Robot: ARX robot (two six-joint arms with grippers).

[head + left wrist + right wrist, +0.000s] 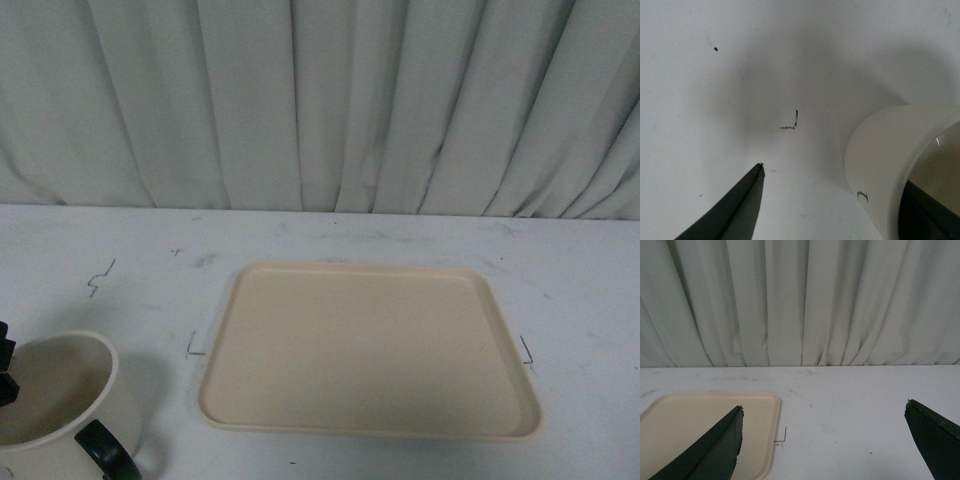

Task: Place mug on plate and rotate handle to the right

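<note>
Zero steps done: we're straddling the mug [50,400] wall with left gripper [835,175] jaws apart; right gripper [822,407] idling, jaws apart. Mug sitting left of plate [370,350]; placing and handle [105,450] turn pending.

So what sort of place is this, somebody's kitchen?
Probably not; it looks more like a test setup. A plain curtain hangs as a backdrop, the white table carries small pen marks, and the only items in view are a tray and a mug.

Pleated white curtain [320,100] behind scuffed white table [150,260]
</note>
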